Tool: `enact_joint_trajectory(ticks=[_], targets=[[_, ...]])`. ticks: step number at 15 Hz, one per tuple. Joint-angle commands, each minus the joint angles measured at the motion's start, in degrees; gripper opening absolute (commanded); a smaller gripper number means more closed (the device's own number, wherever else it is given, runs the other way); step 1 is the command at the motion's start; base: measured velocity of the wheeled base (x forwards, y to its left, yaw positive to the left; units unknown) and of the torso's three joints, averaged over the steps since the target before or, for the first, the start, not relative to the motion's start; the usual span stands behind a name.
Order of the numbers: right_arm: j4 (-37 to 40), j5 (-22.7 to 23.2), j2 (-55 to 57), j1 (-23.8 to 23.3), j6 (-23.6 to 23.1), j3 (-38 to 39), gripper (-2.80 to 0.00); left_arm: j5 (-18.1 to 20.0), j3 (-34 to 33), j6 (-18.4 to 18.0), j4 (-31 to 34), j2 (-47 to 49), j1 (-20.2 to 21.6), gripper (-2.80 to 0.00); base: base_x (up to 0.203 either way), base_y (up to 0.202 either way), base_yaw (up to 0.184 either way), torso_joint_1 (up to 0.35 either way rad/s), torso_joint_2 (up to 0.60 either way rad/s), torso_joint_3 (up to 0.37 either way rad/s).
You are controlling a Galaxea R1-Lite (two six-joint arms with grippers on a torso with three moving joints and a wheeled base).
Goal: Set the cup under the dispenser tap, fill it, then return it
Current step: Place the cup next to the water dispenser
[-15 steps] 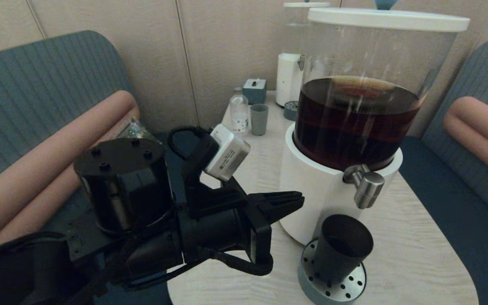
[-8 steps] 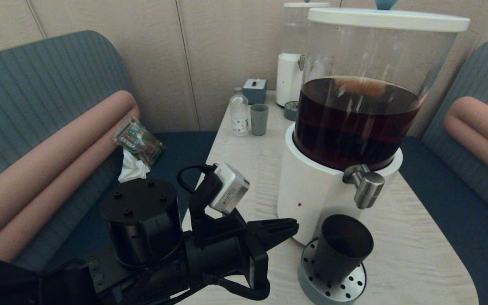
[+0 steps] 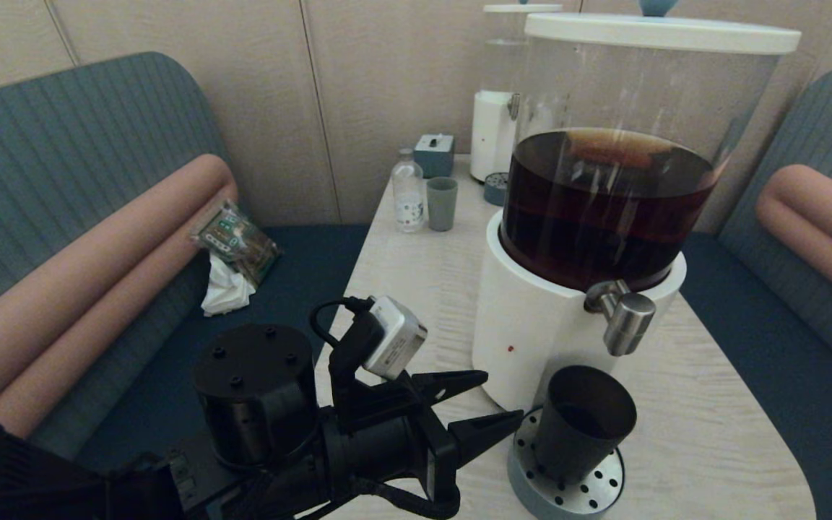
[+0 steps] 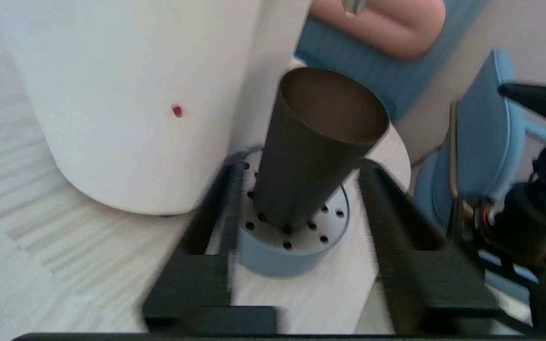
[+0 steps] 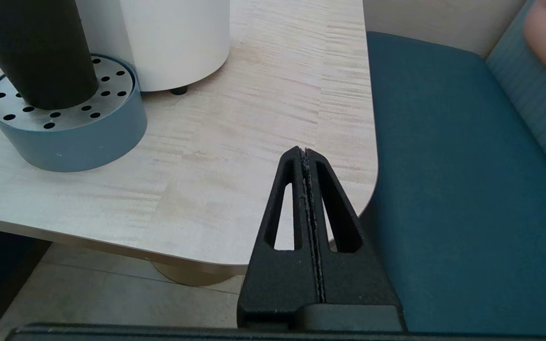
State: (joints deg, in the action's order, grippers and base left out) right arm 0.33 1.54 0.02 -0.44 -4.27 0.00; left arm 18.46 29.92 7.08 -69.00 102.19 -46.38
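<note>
The matte black cup (image 3: 583, 422) stands upright on the round perforated drip tray (image 3: 593, 487), right below the brushed-steel dispenser tap (image 3: 627, 319). My left gripper (image 3: 503, 396) is open, low over the table just left of the cup, its tips a short way from it and not touching. In the left wrist view the cup (image 4: 311, 156) rises on the tray (image 4: 273, 255) between the two spread fingers of the left gripper (image 4: 300, 168). My right gripper (image 5: 304, 152) is shut on nothing and parked off the table's front right corner, with the cup (image 5: 36, 52) off to one side.
The big dispenser's white base (image 3: 531, 325) stands close behind the left fingers. Far back are a grey-green cup (image 3: 442, 204), a small bottle (image 3: 408, 191), a blue box (image 3: 434, 154) and a smaller white dispenser (image 3: 492, 133). A snack packet (image 3: 235, 242) and tissue (image 3: 227, 292) lie on the left bench.
My left arm has dropped lower. Its gripper, shut in both earlier frames, has opened beside the cup. The cup has not moved.
</note>
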Motion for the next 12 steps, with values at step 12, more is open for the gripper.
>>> enact_joint_trajectory(ticks=[12], targets=[[0.02,0.05,-0.2,0.0,-0.01,0.0,-2.8,-0.18,-0.47,1.88,-10.54,12.08,0.5,0.0,0.0,0.0,0.0,0.0,0.0,0.0]])
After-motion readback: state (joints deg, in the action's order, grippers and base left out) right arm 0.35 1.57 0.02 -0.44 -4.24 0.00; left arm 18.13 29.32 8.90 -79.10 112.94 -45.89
